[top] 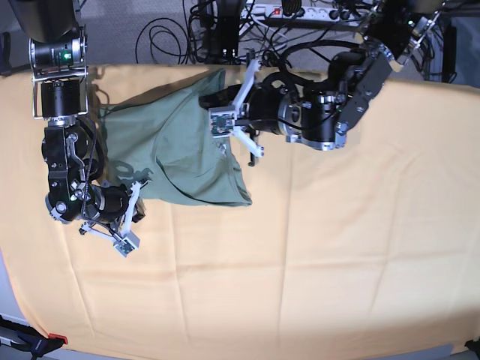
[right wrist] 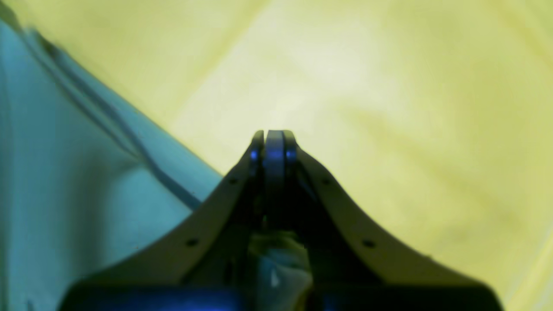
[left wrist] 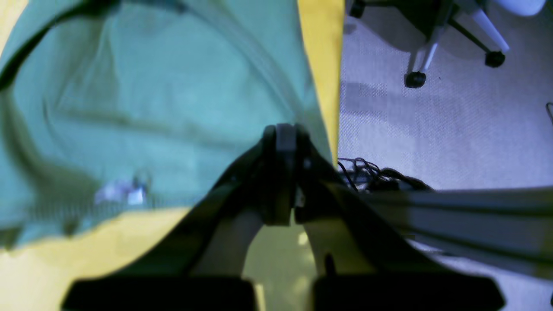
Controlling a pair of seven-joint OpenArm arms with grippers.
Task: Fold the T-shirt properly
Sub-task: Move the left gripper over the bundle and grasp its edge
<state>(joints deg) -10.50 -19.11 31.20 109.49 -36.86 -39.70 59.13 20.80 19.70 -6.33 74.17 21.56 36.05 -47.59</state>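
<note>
The sage-green T-shirt [top: 180, 146] lies bunched and partly folded on the far left part of the table. It fills the left of the left wrist view [left wrist: 151, 99], where its neck label shows, and the left edge of the right wrist view [right wrist: 65, 194]. My left gripper [top: 220, 121] is at the shirt's far right edge. In the left wrist view [left wrist: 285, 134] it is shut and empty above the fabric. My right gripper [top: 124, 244] is shut and empty over the yellow cloth, just in front of the shirt's near left edge [right wrist: 274, 138].
A large yellow-orange cloth [top: 337, 240] covers the table. Cables and a power strip [top: 300, 11] lie beyond the far edge. The left wrist view shows the table's edge, grey floor, a cable bundle [left wrist: 376, 175] and an office chair base [left wrist: 432, 39].
</note>
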